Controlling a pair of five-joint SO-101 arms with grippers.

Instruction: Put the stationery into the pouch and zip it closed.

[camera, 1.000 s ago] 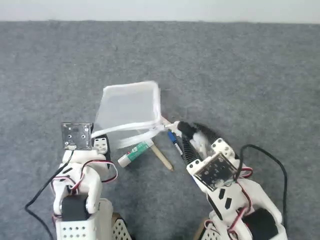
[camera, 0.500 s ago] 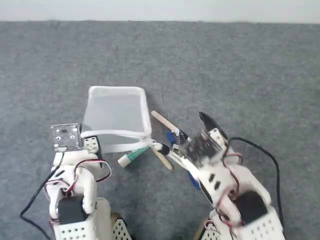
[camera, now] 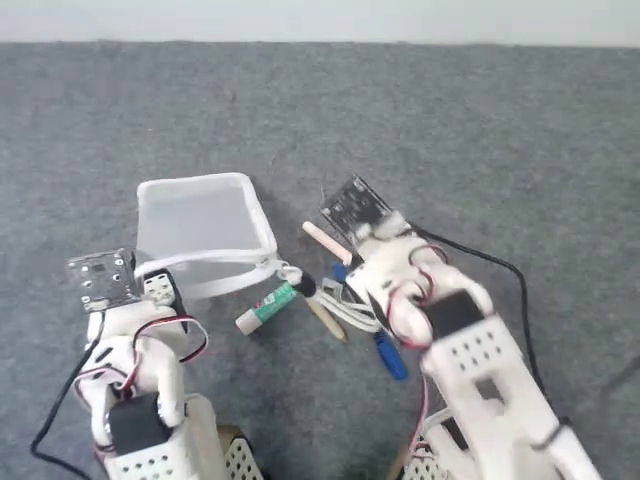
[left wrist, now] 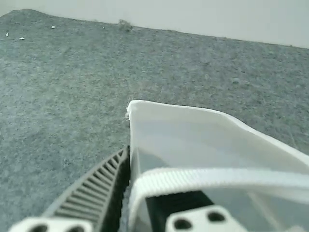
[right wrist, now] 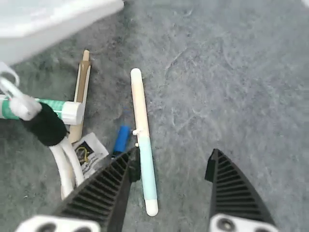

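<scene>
- Left gripper (left wrist: 141, 178): jaws closed on the zip edge of the pouch, at its near corner.
- Pouch (camera: 200, 225): translucent white, lying on the grey table (camera: 500, 130) with its mouth open toward the arms. A black pom (right wrist: 46, 126) hangs at the right end of the zip.
- Glue stick (camera: 268, 305): green and white, on the table just outside the mouth, touching the pom.
- Tan stick (right wrist: 81, 94): just beside the glue stick, flat on the table.
- Blue pen (camera: 388, 357): near the right arm, outside the pouch.
- Cream pen (right wrist: 143, 140): flat on the table, apart from the pouch.
- Right gripper (right wrist: 174, 157): jaws wide apart and holding nothing, above the cream pen, which lies by one finger.
</scene>
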